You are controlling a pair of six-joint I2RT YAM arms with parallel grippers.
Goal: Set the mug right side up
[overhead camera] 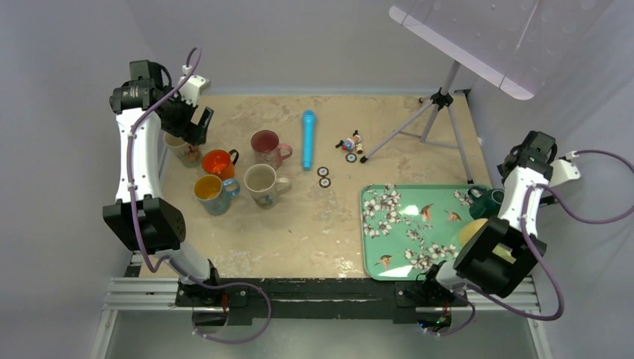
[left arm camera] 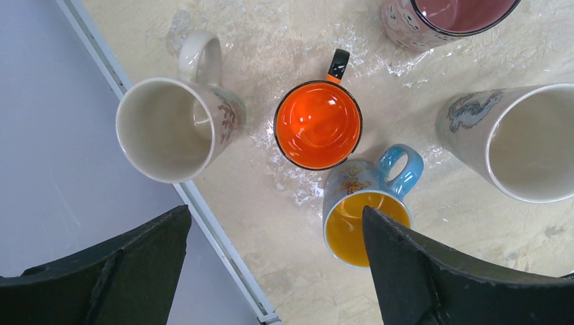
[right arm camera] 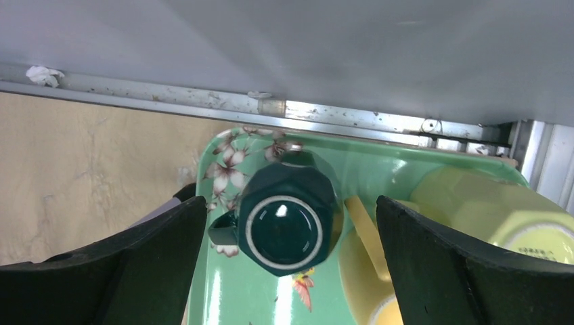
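At the near right of the table (overhead camera: 314, 224), a yellow mug (right arm camera: 487, 210) sits on the flowered tray (right arm camera: 223, 156). Just beyond it, at the tray's right end, stands the dark green mug (right arm camera: 288, 220) with its base ring upward, so this looks like the one to turn. The right end effector (right arm camera: 291, 203) hangs directly over it, fingers spread wide and touching nothing. A sound grasp, I judge, means descending straight and pinching the faceted sides, clear of the handle jutting left and of the yellow mug close beside. The mug should be lifted free of the tray before it is rotated. Farther off on the left, the left end effector (left arm camera: 276, 213) is likewise spread and empty above five upright mugs (left arm camera: 317, 125).
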